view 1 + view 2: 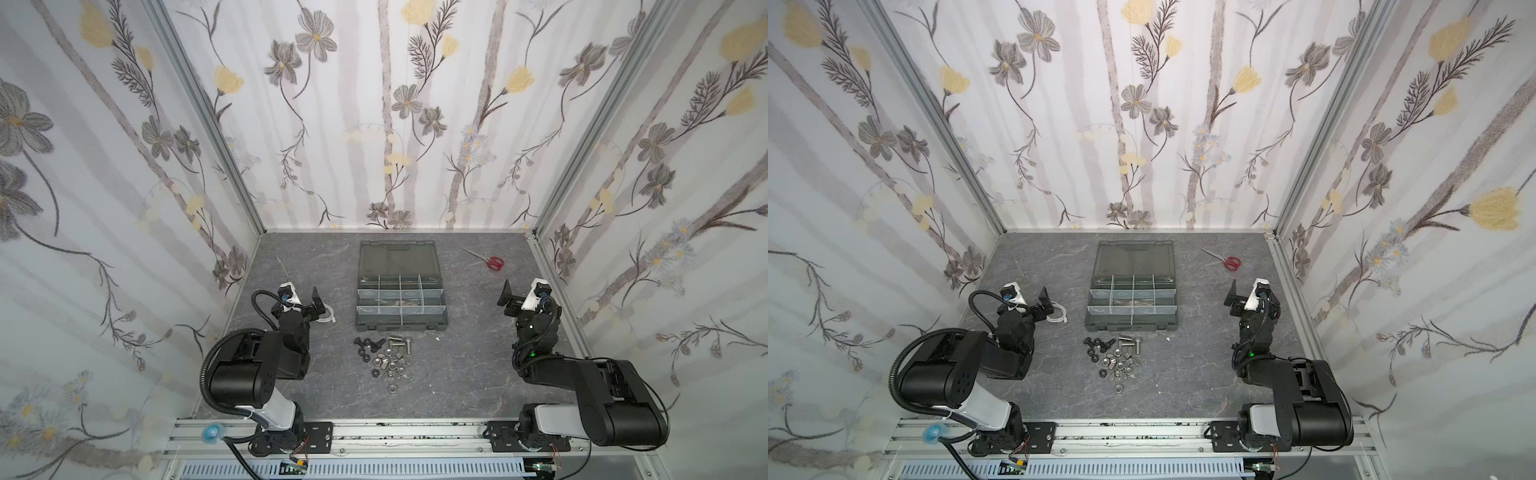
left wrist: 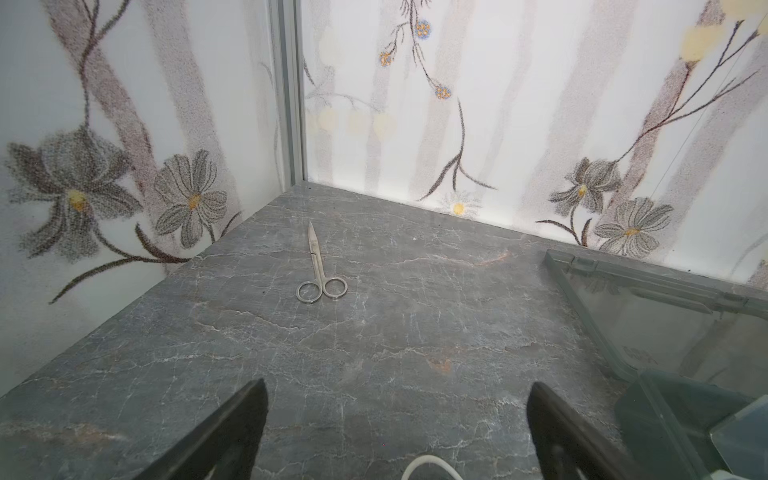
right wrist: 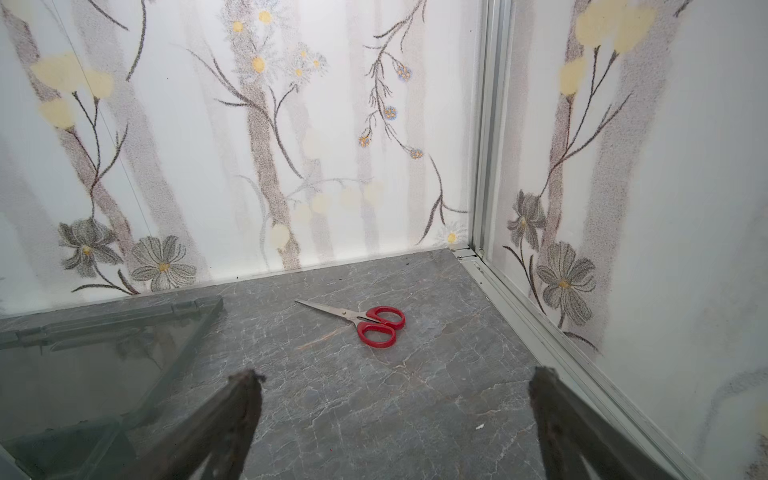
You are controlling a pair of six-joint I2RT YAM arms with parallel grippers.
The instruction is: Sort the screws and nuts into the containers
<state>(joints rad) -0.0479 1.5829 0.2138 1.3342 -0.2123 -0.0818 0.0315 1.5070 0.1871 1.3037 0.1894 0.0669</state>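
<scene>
1. The screws (image 1: 395, 341), some silver and some black, lie loose on the counter (image 1: 457, 374) just in front of the case in both top views.
2. The nuts (image 1: 388, 365) are scattered among the screws and just nearer than them. A single one lies apart at the near edge of the heap.
3. The containers (image 1: 401, 294) sit mid-counter behind the heap, with the smoky lid (image 1: 398, 257) folded back flat toward the rear wall.
4. The left pincer (image 2: 397, 384) is released, jaws spread wide and grasping nothing, left of the case. A white cable (image 1: 328, 314) lies beside it.
5. The right pincer (image 3: 397, 372) is likewise released and empty, right of the case.
6. Silver scissors (image 2: 320, 274) rest at the rear left and red-handled scissors (image 3: 374, 324) at the rear right.
</scene>
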